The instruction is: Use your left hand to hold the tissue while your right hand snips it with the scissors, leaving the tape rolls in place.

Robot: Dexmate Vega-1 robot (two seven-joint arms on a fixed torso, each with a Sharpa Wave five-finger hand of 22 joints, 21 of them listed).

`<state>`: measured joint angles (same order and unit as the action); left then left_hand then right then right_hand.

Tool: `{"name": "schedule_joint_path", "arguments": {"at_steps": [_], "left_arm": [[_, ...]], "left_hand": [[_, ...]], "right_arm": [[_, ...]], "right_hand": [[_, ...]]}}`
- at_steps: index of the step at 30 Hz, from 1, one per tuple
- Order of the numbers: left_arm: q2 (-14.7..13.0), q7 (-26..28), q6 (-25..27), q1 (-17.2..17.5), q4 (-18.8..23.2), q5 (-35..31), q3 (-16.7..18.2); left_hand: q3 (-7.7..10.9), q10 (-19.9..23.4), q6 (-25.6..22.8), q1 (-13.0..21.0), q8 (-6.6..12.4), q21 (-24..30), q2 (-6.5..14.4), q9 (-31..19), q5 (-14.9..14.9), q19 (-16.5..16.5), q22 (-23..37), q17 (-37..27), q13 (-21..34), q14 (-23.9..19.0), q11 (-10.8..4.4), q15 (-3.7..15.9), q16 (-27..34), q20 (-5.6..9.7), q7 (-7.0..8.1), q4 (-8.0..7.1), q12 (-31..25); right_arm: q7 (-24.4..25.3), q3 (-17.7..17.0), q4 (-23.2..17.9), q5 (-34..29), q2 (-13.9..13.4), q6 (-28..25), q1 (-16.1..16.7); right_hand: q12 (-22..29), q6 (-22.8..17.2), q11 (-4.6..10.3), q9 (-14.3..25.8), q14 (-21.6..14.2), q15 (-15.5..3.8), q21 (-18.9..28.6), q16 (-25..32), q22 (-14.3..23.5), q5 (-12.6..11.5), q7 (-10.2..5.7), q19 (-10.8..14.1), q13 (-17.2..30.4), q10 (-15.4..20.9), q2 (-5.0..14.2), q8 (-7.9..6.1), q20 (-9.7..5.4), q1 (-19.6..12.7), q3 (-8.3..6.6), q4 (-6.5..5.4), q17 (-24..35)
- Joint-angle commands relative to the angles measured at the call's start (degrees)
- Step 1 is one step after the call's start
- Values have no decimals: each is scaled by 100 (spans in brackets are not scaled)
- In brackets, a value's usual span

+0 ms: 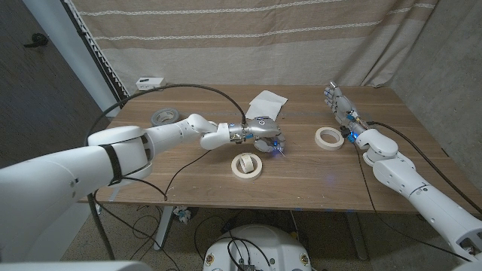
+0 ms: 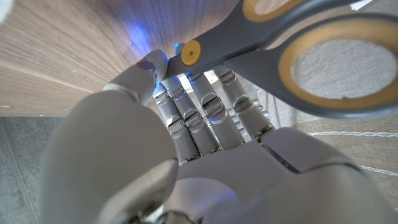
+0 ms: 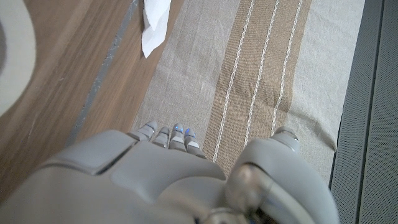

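The white tissue (image 1: 267, 102) lies crumpled at the table's far middle and shows again as the tissue (image 3: 154, 25) in the right wrist view. My left hand (image 1: 260, 134) reaches just in front of it, with its thumb and fingers pinching the grey, yellow-lined scissors (image 1: 269, 146) near the pivot. In the left wrist view, the scissors' handles (image 2: 249, 37) loom large past the fingers of that hand (image 2: 205, 143). My right hand (image 1: 337, 102) stands upright at the far right with its fingers apart and holds nothing. It appears as the right hand (image 3: 186, 180) in its own wrist view.
A white tape roll (image 1: 246, 165) sits near the table's front middle, and another white roll (image 1: 327, 137) lies by my right forearm. A grey roll (image 1: 164, 117) rests at the far left. A small white box (image 1: 151, 81) is at the back left corner, and a striped curtain (image 1: 301, 38) hangs behind.
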<state>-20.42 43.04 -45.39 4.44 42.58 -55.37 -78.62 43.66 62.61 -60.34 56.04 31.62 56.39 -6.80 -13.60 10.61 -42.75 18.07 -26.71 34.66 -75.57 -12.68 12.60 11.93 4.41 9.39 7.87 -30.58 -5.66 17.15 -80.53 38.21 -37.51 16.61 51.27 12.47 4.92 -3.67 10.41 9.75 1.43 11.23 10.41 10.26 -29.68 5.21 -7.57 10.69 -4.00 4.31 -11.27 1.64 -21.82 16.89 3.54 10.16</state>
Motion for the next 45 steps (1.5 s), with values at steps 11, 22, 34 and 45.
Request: {"name": "schedule_joint_path", "arguments": {"at_steps": [11, 22, 34, 45], "left_arm": [[-297, 698, -70, 341, 432, 213, 648], [-372, 550, -294, 641, 572, 798, 1222], [-329, 490, -377, 912, 640, 1135, 1675], [-306, 490, -431, 1096, 798, 1244, 1961]], "left_hand": [[6, 271, -187, 12, -10, 317, 131, -37, 27, -10, -72, 189, -144, -152, 71, 90, -34, 620, -108, 77, 50], [42, 358, -245, -11, 6, 308, 63, -60, 38, 137, -193, 254, -365, -113, 80, 89, -50, 600, -131, 84, 141], [98, 411, -184, -22, 9, 313, 74, -134, 56, 202, -301, 279, -459, -46, 71, 94, -57, 580, -153, 69, 164], [115, 411, -209, -2, 9, 424, 100, -146, 57, 171, -349, 286, -487, -56, 71, 91, -24, 601, -134, 71, 167]], "right_arm": [[42, -63, -89, -7, -26, 102, 67], [17, -86, -63, 8, 24, 215, 55], [-25, -45, 121, -3, 163, 338, -65], [22, -60, 215, -28, 256, 505, -74]], "right_hand": [[-17, 43, 29, 18, 18, -4, 7, 15, 8, -36, -33, -7, 4, 4, 54, 13, 16, -26, 17, -32, 16], [-15, 43, 26, 18, 13, -14, 9, 16, 8, -36, -31, 0, 4, 8, 59, 13, 18, -31, 15, -31, 16], [-11, 44, 29, 17, 13, -8, 9, 15, 8, -36, -31, 3, 4, 19, 66, 12, 21, -41, 12, -28, 16], [-9, 41, 26, 17, 14, -10, 10, 15, 7, -35, -33, 5, 3, 25, 68, 11, 21, -46, 11, -27, 15]]}}
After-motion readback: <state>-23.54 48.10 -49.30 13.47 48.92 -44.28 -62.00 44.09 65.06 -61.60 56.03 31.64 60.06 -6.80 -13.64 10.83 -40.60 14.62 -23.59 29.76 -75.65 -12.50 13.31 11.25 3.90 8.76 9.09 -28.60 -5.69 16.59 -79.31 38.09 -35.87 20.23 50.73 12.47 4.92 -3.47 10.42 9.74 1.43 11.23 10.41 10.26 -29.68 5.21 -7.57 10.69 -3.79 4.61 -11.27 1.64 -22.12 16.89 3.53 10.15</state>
